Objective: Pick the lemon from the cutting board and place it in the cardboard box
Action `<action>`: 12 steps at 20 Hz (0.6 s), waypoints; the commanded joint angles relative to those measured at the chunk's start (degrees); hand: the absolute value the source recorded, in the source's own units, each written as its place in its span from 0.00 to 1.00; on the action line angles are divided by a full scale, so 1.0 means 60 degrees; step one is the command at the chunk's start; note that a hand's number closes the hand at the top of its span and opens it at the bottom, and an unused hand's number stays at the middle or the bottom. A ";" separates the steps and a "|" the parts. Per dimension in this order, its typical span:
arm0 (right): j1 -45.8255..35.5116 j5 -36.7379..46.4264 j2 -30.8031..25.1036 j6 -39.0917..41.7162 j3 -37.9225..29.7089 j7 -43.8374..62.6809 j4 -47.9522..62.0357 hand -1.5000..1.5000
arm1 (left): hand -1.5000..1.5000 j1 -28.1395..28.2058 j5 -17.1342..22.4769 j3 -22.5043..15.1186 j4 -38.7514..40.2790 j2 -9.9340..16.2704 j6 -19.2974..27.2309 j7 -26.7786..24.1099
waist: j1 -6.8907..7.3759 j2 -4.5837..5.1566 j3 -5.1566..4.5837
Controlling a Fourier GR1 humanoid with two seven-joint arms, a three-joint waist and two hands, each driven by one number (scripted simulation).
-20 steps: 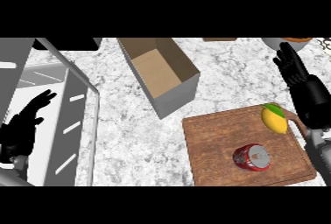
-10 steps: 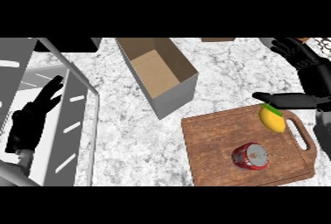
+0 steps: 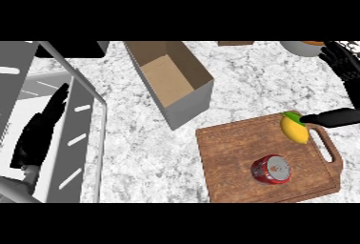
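Note:
The yellow lemon (image 3: 295, 127) lies at the far right corner of the wooden cutting board (image 3: 232, 155), next to the board's handle. My right hand (image 3: 345, 66) stands at the view's right edge, open, with its fingers pointing away from me. Its thumb (image 3: 330, 117) stretches left, and the tip meets the lemon's upper right end. The fingers are not round the lemon. The open cardboard box (image 3: 169, 78) stands on the counter, up and left of the board, with nothing inside. My left hand (image 3: 41, 131) rests open at the far left, fingers up.
A red can (image 3: 271, 169) lies on the board, in front of the lemon. A grey slotted rack with a metal frame (image 3: 84, 138) fills the left side under my left hand. A bowl (image 3: 304, 46) sits at the back right.
My right thumb has come down and drawn back to the right, from above the lemon to its upper right end. The lemon and the left hand have stayed put.

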 commanded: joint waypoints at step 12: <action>-0.0840 0.3912 -0.3840 0.3590 0.2886 0.0627 -0.0333 0.00 | 0.50 0.0495 0.0408 -0.0397 0.0099 -0.0567 0.0388 -0.0321 | 0.0027 -0.0001 -0.0245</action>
